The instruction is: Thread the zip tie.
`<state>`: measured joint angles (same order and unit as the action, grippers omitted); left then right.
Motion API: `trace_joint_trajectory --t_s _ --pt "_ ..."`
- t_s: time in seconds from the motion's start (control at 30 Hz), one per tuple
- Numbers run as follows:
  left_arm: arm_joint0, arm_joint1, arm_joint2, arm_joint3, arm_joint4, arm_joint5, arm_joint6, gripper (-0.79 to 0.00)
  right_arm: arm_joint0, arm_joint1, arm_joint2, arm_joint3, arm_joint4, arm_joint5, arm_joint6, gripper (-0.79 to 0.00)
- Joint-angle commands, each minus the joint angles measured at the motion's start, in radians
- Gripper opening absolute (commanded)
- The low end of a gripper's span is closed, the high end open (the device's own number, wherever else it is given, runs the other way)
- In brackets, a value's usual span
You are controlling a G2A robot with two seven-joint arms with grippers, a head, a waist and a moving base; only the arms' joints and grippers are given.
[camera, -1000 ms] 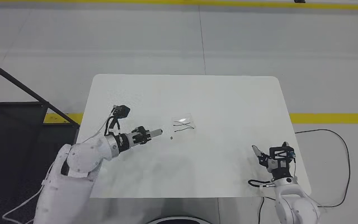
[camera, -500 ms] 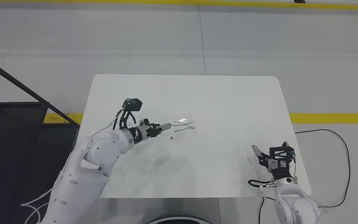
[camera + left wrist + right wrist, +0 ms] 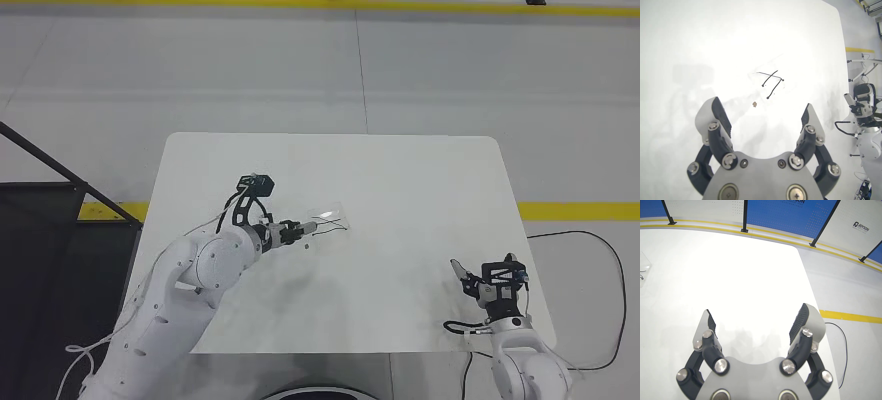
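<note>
Fig.: approach phase, no tie picked up yet. Three thin black ties (image 3: 771,76) lie crossed on a clear sheet (image 3: 645,263) toward the middle of the surface (image 3: 420,190). The near tie (image 3: 774,88) points its small head end twd the L pincer (image 3: 762,102). That pincer hovers at the sheet's edge facing the L arm, jaws wide apart, nothing btwn them. A brown speck (image 3: 754,104) sits btwn it and the ties. The R pincer (image 3: 757,308), well apart from the sheet by the surface's rim, also gapes w/ nothing held. Judged step: L lines up for a pick; threading itself not begun. Risks: (1) the ties are flat, thin and overlapping, so a pinch at the crossing would prob. lift two or drag the rest out of place. (2) The sheet looks slick and loose, so pads landing on its rim could shove or tip it and scatter the ties. (3) A low strap may slip from under the pads if the descent stops short, giving a close on air. (4) A grip mid-strap would leave head and tail both free to droop, making the hand-off to R and the tail-into-head alignment hard. The head slot is too small to make out, so its facing can't be told.
</note>
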<state>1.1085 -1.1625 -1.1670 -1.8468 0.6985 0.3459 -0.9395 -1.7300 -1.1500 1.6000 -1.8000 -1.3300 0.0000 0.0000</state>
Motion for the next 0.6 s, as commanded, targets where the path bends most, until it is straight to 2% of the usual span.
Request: trace_joint_trajectory --t_s 0.0,0.07,0.17,0.37,0.57 --pt "0.008 0.001 -0.003 0.002 -0.004 -0.012 0.007 0.0 0.0 0.0 0.0 0.0 0.0 0.0 0.0 0.0" --pt "0.041 0.004 -0.017 -0.002 0.012 -0.029 0.042 0.0 0.0 0.0 0.0 0.0 0.0 0.0 0.0 0.0" --pt "0.051 0.0 -0.008 -0.014 0.026 0.052 0.061 0.0 0.0 0.0 0.0 0.0 0.0 0.0 0.0 0.0" --pt "-0.032 -0.024 0.058 0.017 -0.015 0.19 0.047 0.0 0.0 0.0 0.0 0.0 0.0 0.0 0.0 0.0" --pt "-0.137 -0.052 0.132 0.1 -0.039 0.342 0.015 0.0 0.0 0.0 0.0 0.0 0.0 0.0 0.0 0.0"
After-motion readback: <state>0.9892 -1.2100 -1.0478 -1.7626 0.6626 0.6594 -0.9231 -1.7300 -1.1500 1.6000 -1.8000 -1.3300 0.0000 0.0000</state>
